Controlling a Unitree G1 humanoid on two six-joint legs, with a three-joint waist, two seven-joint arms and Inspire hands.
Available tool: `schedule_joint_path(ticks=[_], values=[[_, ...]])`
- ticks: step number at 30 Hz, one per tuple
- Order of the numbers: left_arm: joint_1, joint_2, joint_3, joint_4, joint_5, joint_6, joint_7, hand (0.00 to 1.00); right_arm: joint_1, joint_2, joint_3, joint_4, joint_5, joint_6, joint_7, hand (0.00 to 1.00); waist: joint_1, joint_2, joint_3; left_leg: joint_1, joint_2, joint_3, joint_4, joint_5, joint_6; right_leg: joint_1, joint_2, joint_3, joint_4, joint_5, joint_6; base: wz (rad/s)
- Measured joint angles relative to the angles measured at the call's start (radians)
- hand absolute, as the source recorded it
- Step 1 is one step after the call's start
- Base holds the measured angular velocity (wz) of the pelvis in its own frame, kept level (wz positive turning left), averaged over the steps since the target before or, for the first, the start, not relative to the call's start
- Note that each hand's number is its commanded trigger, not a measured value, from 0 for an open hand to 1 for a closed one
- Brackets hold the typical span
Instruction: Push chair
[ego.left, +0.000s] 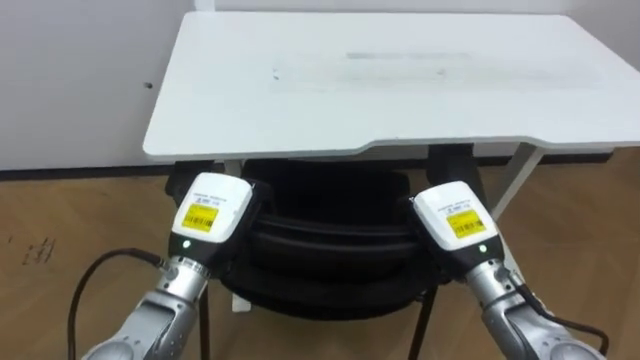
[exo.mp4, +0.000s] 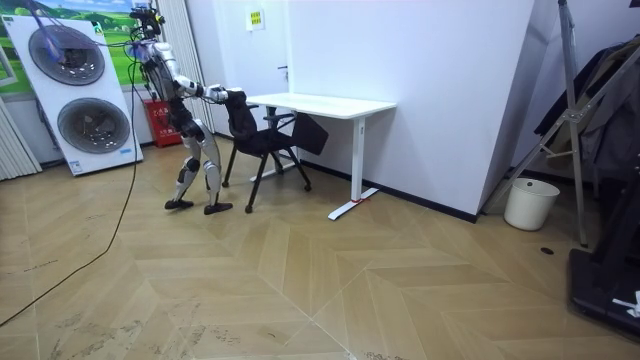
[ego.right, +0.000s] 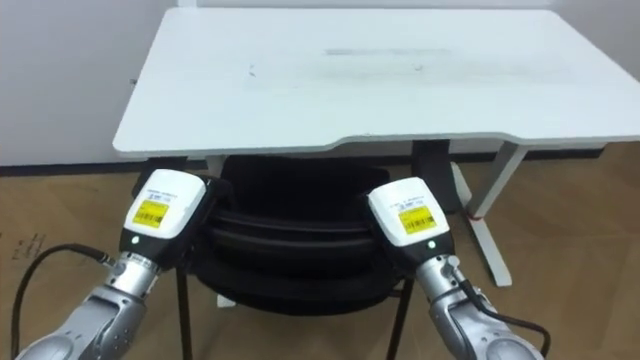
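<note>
A black chair (ego.left: 330, 250) stands half under the white desk (ego.left: 400, 90), its backrest toward me and its seat beneath the tabletop. My left hand (ego.left: 210, 212) rests against the backrest's left end. At the right end sits my right hand (ego.left: 452, 222), at the same height. Both show their white backs with yellow labels. In the room view I stand on both feet behind the chair (exo.mp4: 262, 140), arms stretched forward to its back, facing the desk (exo.mp4: 320, 103) by the white wall.
The desk's white leg and foot (ego.left: 515, 185) stand right of the chair. Behind me in the room view is a tall white unit with two round drums (exo.mp4: 65, 90). A white bin (exo.mp4: 528, 203) and a dark rack (exo.mp4: 600, 150) are far right. Open wood floor lies in front.
</note>
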Motion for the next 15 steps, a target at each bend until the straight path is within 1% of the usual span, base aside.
schedule_joint_path(ticks=[1,2,3,4,5,6,7,8,9,10,11,12,13,14,15], values=[[0.002,-0.002,0.0,0.001,0.0,0.0,0.0,1.0,0.0,-0.002,0.0,0.0,-0.001,0.0,0.0,1.0,0.0,-0.002,0.0003,0.001,0.0,0.0,0.0,0.004,-0.004,0.002,0.0,0.0,0.001,-0.003,-0.002,0.06],[0.002,-0.007,0.0,0.002,0.0,0.001,0.0,1.0,0.0,-0.005,0.002,0.0,-0.002,0.0,-0.001,1.0,-0.001,0.0,-0.0013,0.001,0.001,0.0,-0.004,0.009,-0.004,0.005,-0.003,-0.004,0.001,-0.007,-0.005,0.2],[0.001,-0.01,-0.001,0.003,0.0,0.002,0.0,1.0,0.0,-0.007,0.005,0.001,-0.001,-0.001,-0.003,1.0,-0.007,-0.003,0.0005,-0.002,0.002,-0.003,-0.015,0.01,-0.008,0.012,-0.012,-0.016,-0.001,-0.012,-0.007,0.28],[-0.001,-0.011,-0.002,0.007,0.0,0.002,0.0,1.0,0.001,-0.009,0.006,0.004,-0.001,-0.001,-0.005,1.0,-0.011,-0.006,0.0,-0.008,0.0,-0.002,-0.03,0.01,-0.008,0.015,-0.019,-0.023,-0.002,-0.015,-0.006,0.33],[-0.007,-0.017,-0.006,0.019,0.0,0.002,0.001,1.0,0.001,-0.016,0.007,0.007,-0.001,0.0,-0.006,1.0,-0.013,-0.013,0.0015,-0.019,-0.007,0.01,-0.066,0.006,-0.012,0.021,-0.03,-0.03,-0.004,-0.019,-0.005,0.24],[-0.01,-0.025,-0.009,0.031,0.002,0.001,0.0,1.0,0.005,-0.02,0.009,0.009,-0.001,0.0,-0.003,1.0,-0.012,-0.023,0.0034,-0.036,-0.007,0.034,-0.124,0.006,-0.011,0.027,-0.037,-0.036,-0.013,-0.019,-0.004,0.18],[-0.013,-0.028,-0.012,0.037,0.003,0.001,0.0,1.0,0.009,-0.024,0.008,0.008,-0.001,0.001,-0.003,1.0,-0.013,-0.016,-0.0015,-0.048,-0.007,0.041,-0.154,0.007,-0.012,0.031,-0.04,-0.044,-0.02,-0.019,-0.004,0.11],[-0.015,-0.028,-0.02,0.041,0.003,0.002,0.0,1.0,0.015,-0.026,0.008,0.008,0.0,0.002,-0.007,1.0,-0.014,-0.017,-0.0049,-0.07,-0.015,0.056,-0.225,0.011,-0.008,0.037,-0.05,-0.058,-0.027,-0.019,-0.003,0.17],[-0.011,-0.034,-0.023,0.043,0.009,0.002,-0.004,1.0,0.03,-0.026,0.003,0.005,-0.001,0.005,-0.01,1.0,-0.02,-0.026,-0.0061,-0.087,-0.032,0.06,-0.307,0.023,-0.003,0.044,-0.066,-0.084,-0.04,-0.017,0.002,0.15],[-0.008,-0.037,-0.024,0.042,0.018,0.002,-0.007,1.0,0.042,-0.025,0.001,0.001,-0.002,0.006,-0.011,1.0,-0.017,-0.03,-0.0118,-0.096,-0.043,0.059,-0.334,0.055,0.006,0.045,-0.077,-0.093,-0.042,-0.018,0.007,0.1],[0.007,-0.04,-0.024,0.036,0.026,0.001,-0.008,1.0,0.059,-0.025,-0.001,-0.004,-0.005,0.005,-0.015,1.0,-0.016,-0.035,-0.0301,-0.1,-0.06,0.054,-0.385,0.107,0.008,0.052,-0.088,-0.105,-0.053,-0.016,0.016,0.1],[0.013,-0.041,-0.025,0.029,0.03,-0.001,-0.008,1.0,0.072,-0.025,-0.005,-0.006,-0.006,0.003,-0.029,1.0,-0.023,-0.032,-0.0346,-0.088,-0.067,0.054,-0.431,0.159,0.009,0.06,-0.09,-0.107,-0.075,-0.006,0.024,0.17],[0.013,-0.043,-0.027,0.028,0.031,-0.001,-0.007,1.0,0.077,-0.026,-0.007,-0.006,-0.006,0.002,-0.036,1.0,-0.027,-0.033,-0.0368,-0.084,-0.073,0.054,-0.448,0.177,0.011,0.064,-0.091,-0.105,-0.084,-0.002,0.028,0.3],[0.012,-0.045,-0.028,0.027,0.04,-0.001,-0.002,1.0,0.083,-0.028,-0.009,-0.006,-0.006,0.002,-0.043,1.0,-0.032,-0.04,-0.0356,-0.068,-0.087,0.055,-0.488,0.205,0.019,0.072,-0.096,-0.106,-0.101,0.005,0.034,0.19],[0.014,-0.044,-0.028,0.026,0.04,-0.002,0.004,1.0,0.087,-0.03,-0.01,-0.006,-0.006,0.002,-0.045,1.0,-0.032,-0.047,-0.0339,-0.048,-0.098,0.056,-0.529,0.223,0.021,0.08,-0.1,-0.106,-0.118,0.011,0.039,0.1]])
